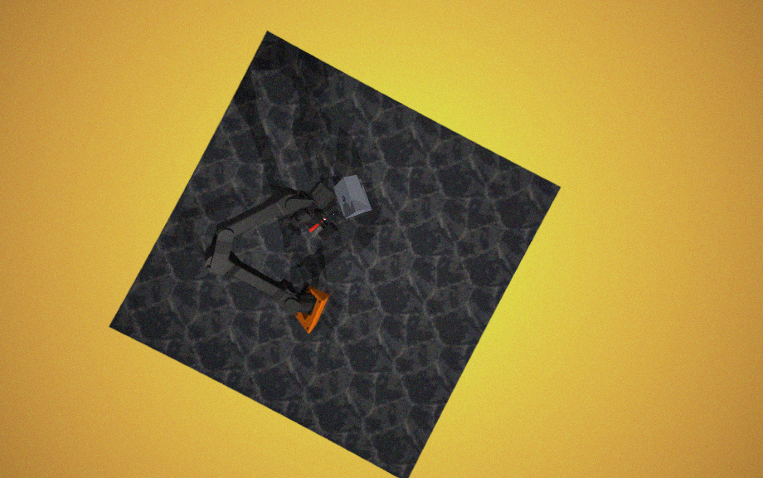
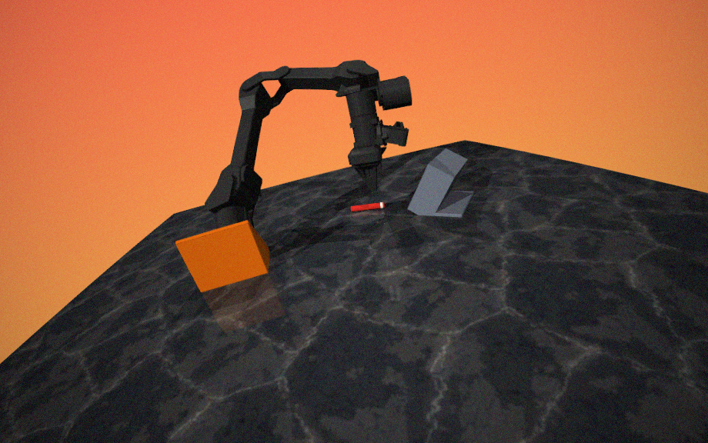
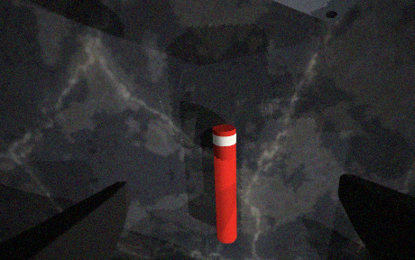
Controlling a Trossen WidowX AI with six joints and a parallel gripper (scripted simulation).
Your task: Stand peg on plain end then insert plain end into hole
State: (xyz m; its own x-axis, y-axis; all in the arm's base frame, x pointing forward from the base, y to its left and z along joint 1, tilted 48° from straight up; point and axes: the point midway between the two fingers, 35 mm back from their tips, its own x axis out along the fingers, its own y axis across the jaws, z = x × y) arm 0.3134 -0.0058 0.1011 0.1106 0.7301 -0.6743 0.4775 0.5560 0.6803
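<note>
The red peg (image 1: 313,227) (image 2: 366,207) (image 3: 225,194) lies flat on the table, its white-banded end toward the sloped panel. My gripper (image 2: 371,189) (image 3: 232,187) points down just above the peg and is open and empty. In the wrist view the peg lies between the two wide-apart fingertips, not touched by either. The grey sloped panel (image 1: 356,196) (image 2: 431,188) stands beyond the banded end. Its hole (image 1: 343,198) (image 3: 331,14) shows as a small dark spot and looks empty. In the top view the gripper partly covers the peg.
The orange block (image 1: 318,309) (image 2: 224,256) stands at the arm's base, well away from the peg. The dark stone-patterned table (image 1: 428,314) (image 2: 470,364) carries everything. The arm's shadow falls around the peg and panel.
</note>
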